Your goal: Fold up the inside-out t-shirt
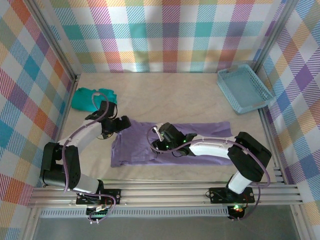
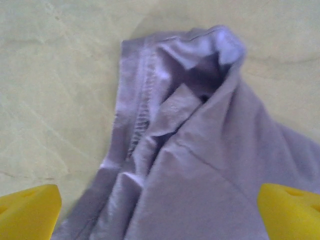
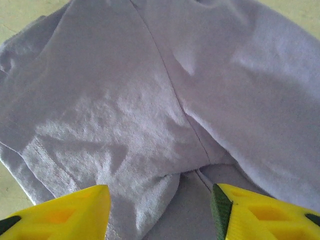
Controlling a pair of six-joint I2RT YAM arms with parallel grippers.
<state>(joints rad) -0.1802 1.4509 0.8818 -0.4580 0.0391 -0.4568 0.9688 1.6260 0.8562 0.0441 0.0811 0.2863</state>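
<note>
Mid-fold, you are holding the left end effector (image 1: pixel 120 124) and right end effector (image 1: pixel 159 137), both with jaws apart, over the t-shirt (image 1: pixel 205 131) near the worktop's front edge. The next move is likely pinching a hem.

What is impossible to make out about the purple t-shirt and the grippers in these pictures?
- Top external: right gripper fingertips, hidden under its own wrist.
- Left wrist: left gripper, fingers cut off by the bottom corners.
- Right wrist: t-shirt outline, cut off by right and bottom edges.

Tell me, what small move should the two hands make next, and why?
Probably lower both hands to the cloth. The left hand stands open over the bunched edge of the t-shirt, the right hand open over flat cloth; neither holds anything.
</note>
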